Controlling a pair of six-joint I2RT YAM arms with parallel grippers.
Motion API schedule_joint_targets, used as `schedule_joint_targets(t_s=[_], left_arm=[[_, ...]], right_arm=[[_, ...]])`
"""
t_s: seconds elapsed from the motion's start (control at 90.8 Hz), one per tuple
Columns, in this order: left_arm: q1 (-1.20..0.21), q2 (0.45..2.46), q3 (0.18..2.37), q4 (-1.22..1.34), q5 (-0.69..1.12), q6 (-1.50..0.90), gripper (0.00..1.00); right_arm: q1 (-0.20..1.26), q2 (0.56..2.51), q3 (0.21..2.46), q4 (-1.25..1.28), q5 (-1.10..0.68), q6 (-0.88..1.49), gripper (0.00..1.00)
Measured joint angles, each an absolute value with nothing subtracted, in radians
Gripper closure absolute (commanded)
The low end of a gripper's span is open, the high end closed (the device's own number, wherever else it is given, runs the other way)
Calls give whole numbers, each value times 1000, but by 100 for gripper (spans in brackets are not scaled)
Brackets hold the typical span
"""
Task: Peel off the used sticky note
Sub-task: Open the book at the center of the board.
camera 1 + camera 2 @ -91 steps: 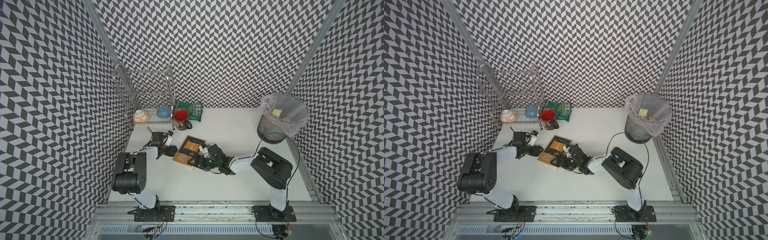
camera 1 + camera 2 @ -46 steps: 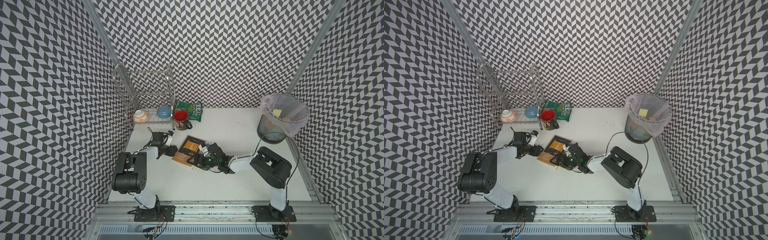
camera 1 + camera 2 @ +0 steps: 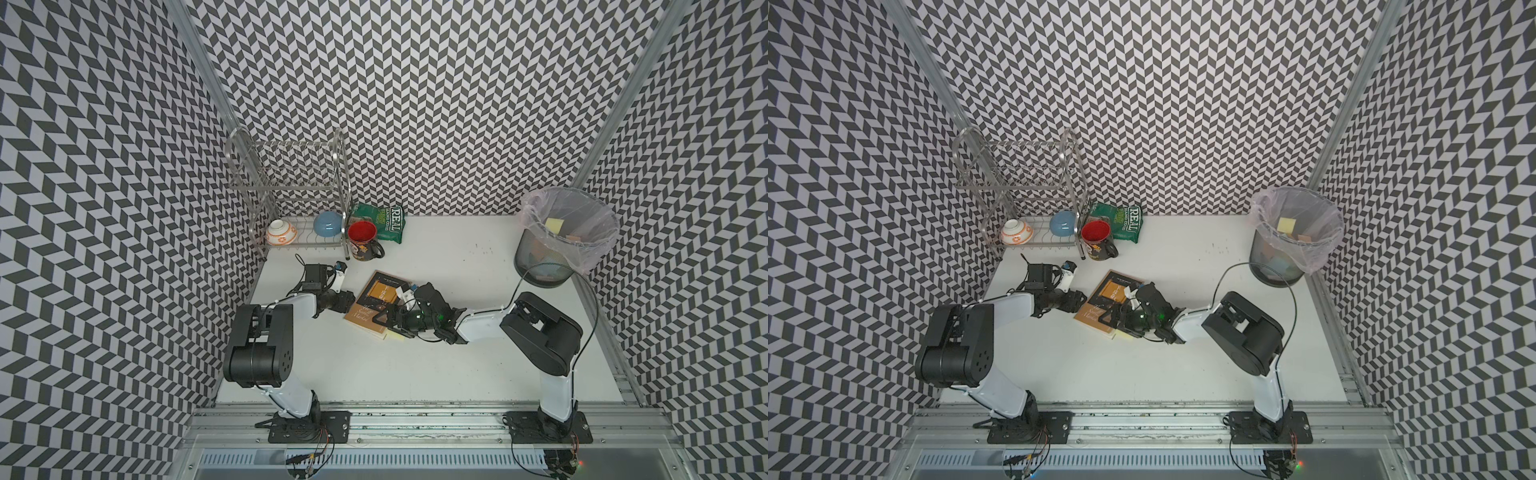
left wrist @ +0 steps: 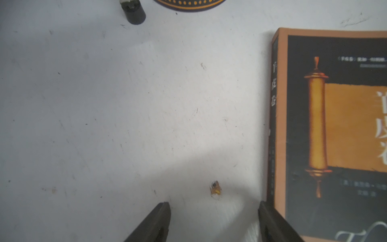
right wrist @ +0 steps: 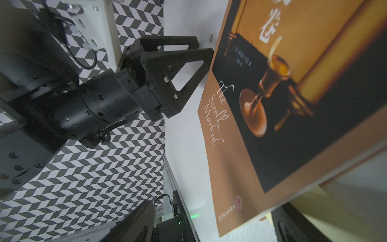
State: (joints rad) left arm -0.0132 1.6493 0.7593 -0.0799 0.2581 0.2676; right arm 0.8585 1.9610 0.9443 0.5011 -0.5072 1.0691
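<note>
White table [image 3: 457, 365]: sticky note [image 3: 397, 337] mostly hidden beneath book [image 3: 365, 313].

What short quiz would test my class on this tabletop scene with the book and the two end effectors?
1. True or false: the left end effector is clamped on the book.
2. Fill in: discarded sticky notes lie in the lined ____.
3. Which end effector is at the book corner where a yellow sticky note peeks out? A: left. B: right. C: neither.
Key: 1 false, its jaws stand open beside the spine. 2 bin. 3 B, the right end effector.
</note>
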Motion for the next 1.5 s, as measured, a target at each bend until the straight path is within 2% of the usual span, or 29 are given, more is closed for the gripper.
schedule_joint_targets(t_s=[0.308,0.463,0.738,0.958,1.179,1.333,1.498], left_arm=[[-13,1649,757,-78,260,268,30],[-13,1649,756,-72,262,268,31],[-14,1644,751,-69,268,272,30],[-18,1525,727,-154,259,325,17],[-109,1260,730,-326,310,500,1],[-270,1111,646,-370,316,591,0],[-402,1060,524,-369,261,608,0]], right_arm=[[845,1988,954,524,-517,1085,27],[841,2000,959,528,-513,1108,43],[828,2004,957,562,-510,1145,84],[828,2004,950,582,-517,1166,99],[828,2004,949,591,-519,1169,100],[828,2004,949,603,-524,1177,100],[827,2004,949,609,-530,1190,100]])
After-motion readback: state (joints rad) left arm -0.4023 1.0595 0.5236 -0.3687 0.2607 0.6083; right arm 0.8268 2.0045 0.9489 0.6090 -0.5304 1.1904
